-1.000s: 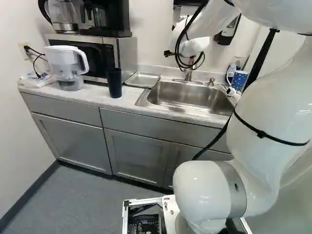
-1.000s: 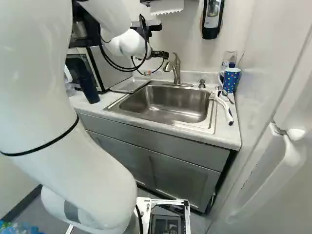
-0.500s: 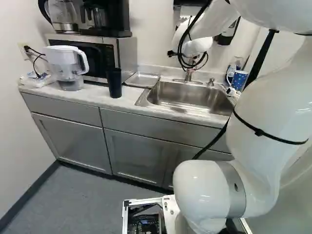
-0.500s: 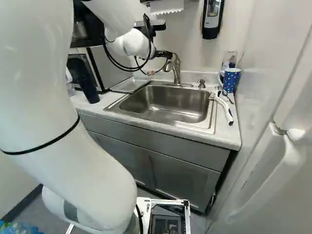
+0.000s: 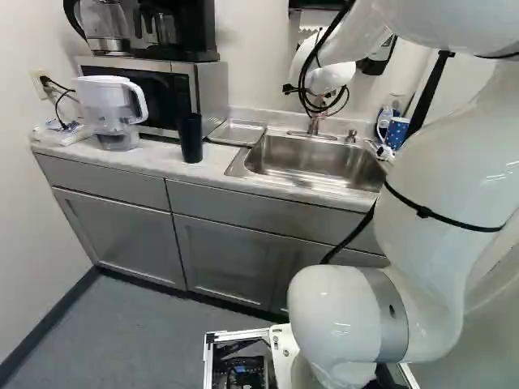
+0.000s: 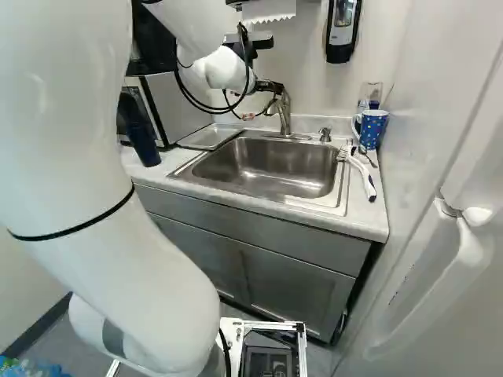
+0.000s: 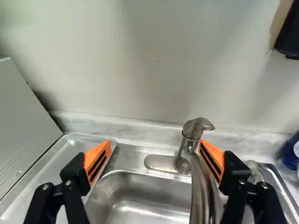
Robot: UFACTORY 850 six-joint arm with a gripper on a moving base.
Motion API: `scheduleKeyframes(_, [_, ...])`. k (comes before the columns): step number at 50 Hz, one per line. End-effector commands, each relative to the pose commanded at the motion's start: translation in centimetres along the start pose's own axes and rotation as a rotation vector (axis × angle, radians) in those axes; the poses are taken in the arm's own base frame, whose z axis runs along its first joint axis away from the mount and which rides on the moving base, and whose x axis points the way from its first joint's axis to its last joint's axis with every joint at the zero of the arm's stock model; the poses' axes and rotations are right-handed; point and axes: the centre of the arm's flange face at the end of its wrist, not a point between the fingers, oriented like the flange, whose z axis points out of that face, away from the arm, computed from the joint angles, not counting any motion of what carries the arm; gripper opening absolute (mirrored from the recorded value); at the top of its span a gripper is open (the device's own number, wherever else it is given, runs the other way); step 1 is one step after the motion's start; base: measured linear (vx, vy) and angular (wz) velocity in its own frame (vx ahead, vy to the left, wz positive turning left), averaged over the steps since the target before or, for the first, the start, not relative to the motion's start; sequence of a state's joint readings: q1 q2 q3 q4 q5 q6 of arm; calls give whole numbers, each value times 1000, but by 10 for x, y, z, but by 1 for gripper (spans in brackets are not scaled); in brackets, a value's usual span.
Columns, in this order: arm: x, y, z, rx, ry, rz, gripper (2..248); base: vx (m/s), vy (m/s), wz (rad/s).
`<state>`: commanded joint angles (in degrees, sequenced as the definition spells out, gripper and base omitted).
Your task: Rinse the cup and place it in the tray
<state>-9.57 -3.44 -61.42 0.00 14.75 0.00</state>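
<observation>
"One gripper (image 7: 155, 146), black, orange pads (image 7: 97, 161). Condition?"

"Fingers spread wide, nothing pinched. Faucet (image 7: 203, 191) just inside the pad at the robot's right; contact, cannot tell."

"Cup, location?"

"Two candidates. Item one: dark tumbler (image 5: 190, 138), plain, upright on the counter (image 5: 166, 160), long axis vertical. Lies to the robot's left of the gripper and closer to the base, just beside the metal tray (image 5: 237, 132). Item two: spotted mug (image 6: 372, 127), blue, upright, to the robot's right of the sink (image 6: 263, 161), handle toward the sink side. Tumbler judged likelier; the task sentence does not settle it."

"Bearing of the fingers to item one?"

"Poor. They reach for the back wall over the sink's far edge; the tumbler would call for a swing left and back, then a side approach, one pad either flank."

"Arm, pose?"

"White arm (image 5: 438, 203), one: raised high off its base, forearm stretched forward and down, wrist by the faucet."

"Step in hand?"

"Probably faucet work, water for the rinse. Neither cup in the sink, neither in the tray. Hazard: a pad catching the faucet on a sideways exit."
</observation>
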Motion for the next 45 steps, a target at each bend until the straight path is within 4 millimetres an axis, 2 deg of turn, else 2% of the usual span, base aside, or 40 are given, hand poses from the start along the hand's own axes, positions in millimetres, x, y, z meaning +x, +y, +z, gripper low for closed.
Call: scheduleKeyframes(45, [15,11,21,-18,104,5,247,0,0,0])
